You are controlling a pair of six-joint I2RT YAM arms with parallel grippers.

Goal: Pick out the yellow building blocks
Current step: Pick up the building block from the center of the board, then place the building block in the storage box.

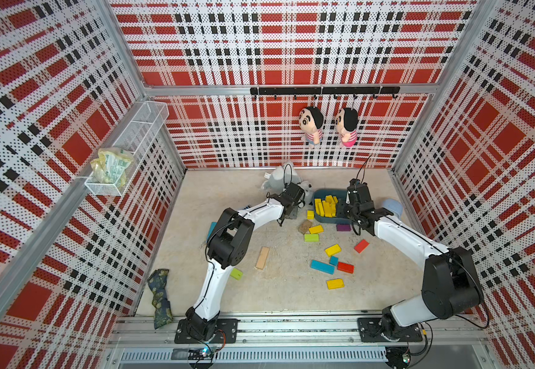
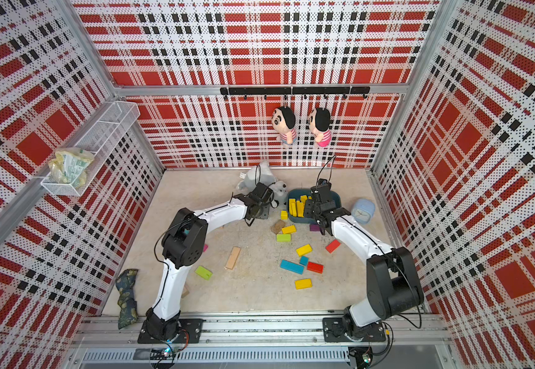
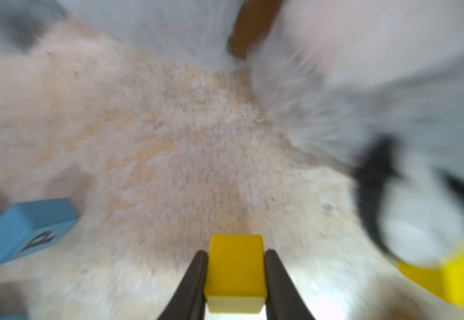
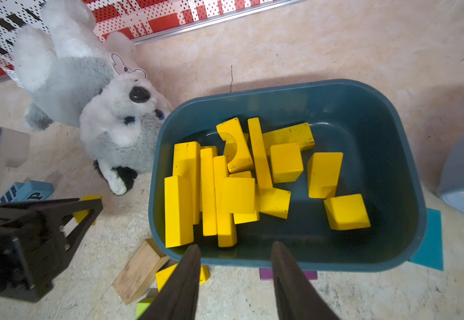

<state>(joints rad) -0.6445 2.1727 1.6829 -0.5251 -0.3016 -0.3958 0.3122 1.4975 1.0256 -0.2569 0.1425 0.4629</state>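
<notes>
While the left hand (image 3: 236, 252) pinches a yellow block (image 3: 235, 268), the right hand (image 4: 235, 245) gapes empty over the bin rim (image 4: 350, 266).

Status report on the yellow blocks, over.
Left gripper shut on small yellow block. Right gripper open, empty, above dark teal plastic bin of yellow building blocks. Grey-white plush toy close to the gripped block.
</notes>
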